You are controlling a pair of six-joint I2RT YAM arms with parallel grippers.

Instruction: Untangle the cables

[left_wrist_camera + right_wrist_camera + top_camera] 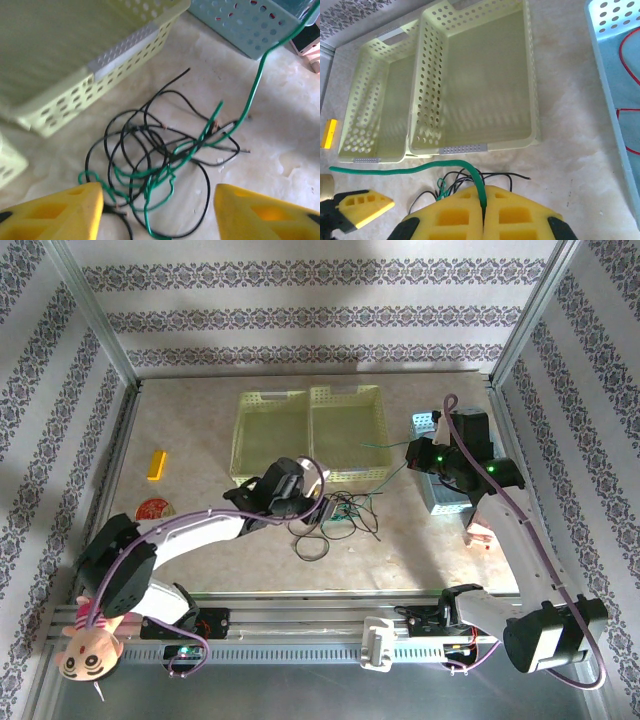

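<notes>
Here we are over the knot. The left fingers, yellow and wedge-shaped, stand wide apart and empty. The tangle of thin black and green cables lies on the beige marbled worktop, right between them and just ahead of their tips. Across the way, the right fingers are pressed together on a single green cable. It comes up out of the seam between them, bends over and trails off to their left, and black loops peek out just past their tips. Seen from the left fingers, what looks like that same green strand climbs out of the heap, up and to the right, so it reads as lifted rather than slack. Beyond the right fingers sit two pale yellow perforated plastic baskets. To their right is a light blue perforated basket with a red cable lying in it, so one strand is apparently sorted already. Handling call: these wires look feather-light, springy and slick, and they'll likely hold their curl and drag neighbours along if pulled hard. The best hold for the left fingers, I'd say, is a black loop close to where the green threads through, pinning the heap while the green slides free. Grabbing the crossing itself risks tightening it.
</notes>
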